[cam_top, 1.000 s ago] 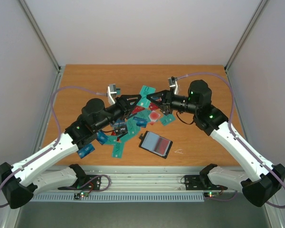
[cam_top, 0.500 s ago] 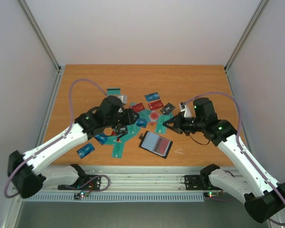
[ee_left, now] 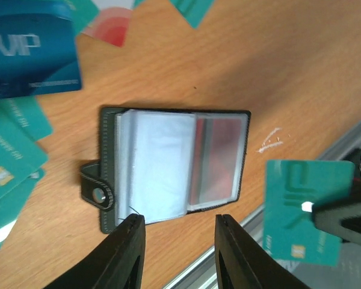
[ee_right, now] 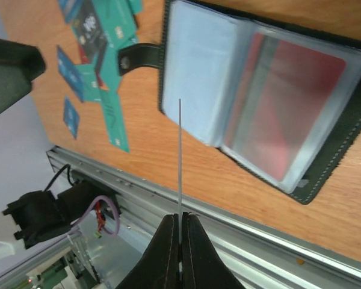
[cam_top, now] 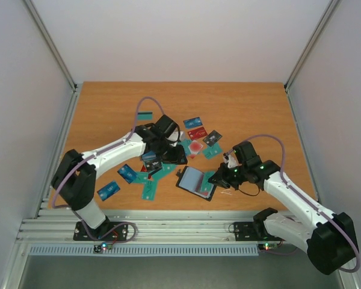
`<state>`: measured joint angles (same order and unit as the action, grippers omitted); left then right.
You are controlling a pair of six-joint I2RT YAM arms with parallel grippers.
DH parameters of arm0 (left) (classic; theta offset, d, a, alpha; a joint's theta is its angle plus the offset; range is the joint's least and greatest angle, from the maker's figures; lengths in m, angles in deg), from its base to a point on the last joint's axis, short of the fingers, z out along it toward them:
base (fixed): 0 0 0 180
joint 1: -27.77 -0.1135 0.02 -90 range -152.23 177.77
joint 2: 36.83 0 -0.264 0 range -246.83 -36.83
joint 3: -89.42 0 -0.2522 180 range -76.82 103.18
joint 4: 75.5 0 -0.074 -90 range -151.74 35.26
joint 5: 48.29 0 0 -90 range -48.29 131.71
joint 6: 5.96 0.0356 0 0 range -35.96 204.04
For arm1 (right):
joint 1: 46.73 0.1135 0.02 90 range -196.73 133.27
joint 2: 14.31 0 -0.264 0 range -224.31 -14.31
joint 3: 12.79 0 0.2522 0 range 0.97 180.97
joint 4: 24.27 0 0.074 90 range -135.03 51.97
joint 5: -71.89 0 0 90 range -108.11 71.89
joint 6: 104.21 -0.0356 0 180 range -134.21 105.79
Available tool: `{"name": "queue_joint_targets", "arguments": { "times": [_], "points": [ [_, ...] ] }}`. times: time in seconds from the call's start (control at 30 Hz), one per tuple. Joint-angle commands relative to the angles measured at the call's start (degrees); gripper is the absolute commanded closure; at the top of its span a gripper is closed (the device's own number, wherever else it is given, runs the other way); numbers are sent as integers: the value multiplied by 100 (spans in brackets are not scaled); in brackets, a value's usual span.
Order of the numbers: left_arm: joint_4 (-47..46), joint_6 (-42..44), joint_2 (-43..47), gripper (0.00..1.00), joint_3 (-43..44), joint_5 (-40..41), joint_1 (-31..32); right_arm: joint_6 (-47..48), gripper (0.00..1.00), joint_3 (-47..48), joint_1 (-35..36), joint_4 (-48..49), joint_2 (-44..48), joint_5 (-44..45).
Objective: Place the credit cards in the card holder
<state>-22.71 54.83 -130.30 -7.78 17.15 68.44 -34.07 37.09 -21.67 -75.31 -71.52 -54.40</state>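
The black card holder (cam_top: 196, 181) lies open on the wooden table, its clear sleeves up and a red card in one pocket (ee_left: 219, 156). Many credit cards (cam_top: 197, 133) in teal, blue, red and dark grey are scattered behind and left of it. My left gripper (ee_left: 179, 220) hovers open above the holder's back left corner, with nothing between its fingers. My right gripper (ee_right: 180, 215) is shut on a teal credit card (ee_left: 304, 211), which shows edge-on in the right wrist view as a thin line (ee_right: 180, 150) pointing at the holder (ee_right: 259, 102).
Loose cards lie at the left: a blue one (cam_top: 108, 191), a teal one (cam_top: 150, 190) and a teal one further back (cam_top: 144, 115). The metal rail (cam_top: 180, 220) runs along the table's front edge, close in front of the holder. Frame posts and walls close both sides.
Both grippers left the card pile and came forward and down. The left one now hovers over the holder; the right one carried a teal card to the holder's right side.
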Motion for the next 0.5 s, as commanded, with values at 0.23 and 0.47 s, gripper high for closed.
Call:
{"name": "queue_joint_targets", "arguments": {
  "times": [0.23, 0.47],
  "points": [
    [658, 943, -1160, 67, 730, -388, 417, -142, 99, -755, -27, 1286, -376, 136],
    [880, 1060, -1588, 69, 867, 179, 433, -286, 99, -1211, -27, 2138, -419, 212]
  ]
}}
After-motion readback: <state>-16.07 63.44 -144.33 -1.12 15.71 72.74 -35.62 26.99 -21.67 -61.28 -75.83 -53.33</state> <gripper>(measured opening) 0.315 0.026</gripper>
